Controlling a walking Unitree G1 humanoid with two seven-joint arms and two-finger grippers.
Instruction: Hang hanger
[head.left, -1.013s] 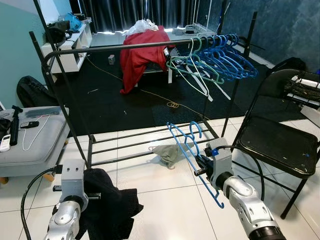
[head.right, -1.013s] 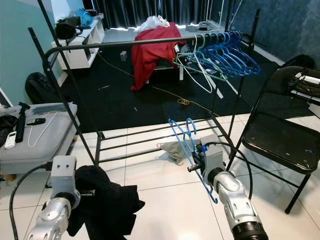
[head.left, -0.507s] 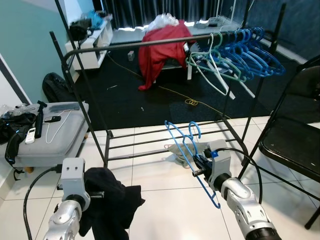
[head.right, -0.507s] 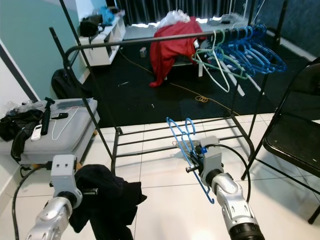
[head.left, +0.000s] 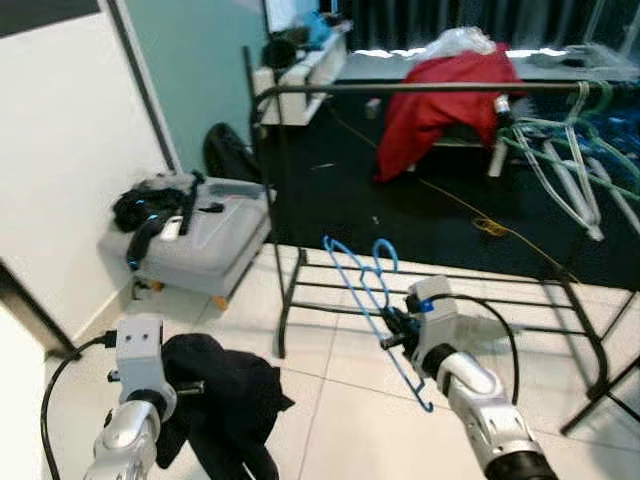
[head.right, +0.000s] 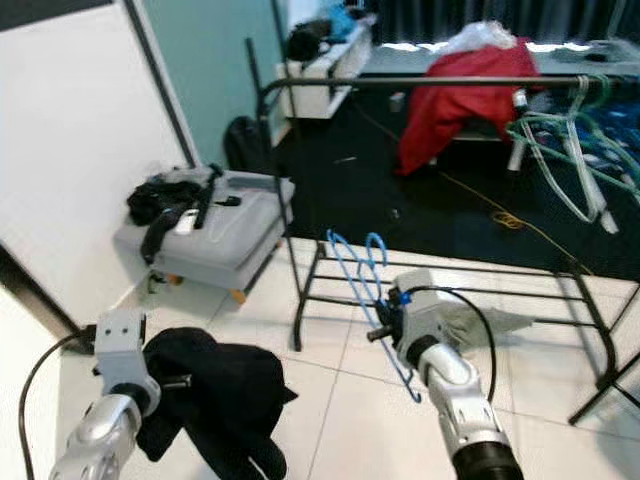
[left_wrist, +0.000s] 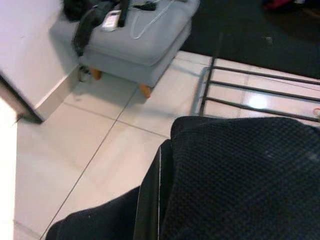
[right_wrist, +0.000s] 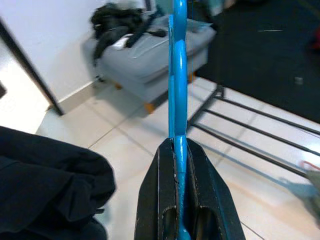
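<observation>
A blue plastic hanger (head.left: 368, 290) stands upright and tilted in my right gripper (head.left: 392, 336), which is shut on its shoulder bar; the right wrist view shows the blue bar (right_wrist: 178, 90) pinched between both fingers. The black clothes rack's top rail (head.left: 400, 88) runs across behind and above it, with green and white hangers (head.left: 575, 150) hooked at its right end. My left gripper (head.left: 190, 388) is low at the left, shut on a black garment (head.left: 225, 405) that drapes over it and hides its fingers.
A red cloth (head.left: 440, 100) lies over furniture behind the rack. A grey ottoman (head.left: 200, 240) with cables and remotes sits at the left beside a white wall (head.left: 70, 150). The rack's lower bars (head.left: 500, 300) cross the tiled floor just beyond my right arm.
The camera has swung left: the wall and ottoman came into view and the black chair left it. Both grippers keep their holds and places before me.
</observation>
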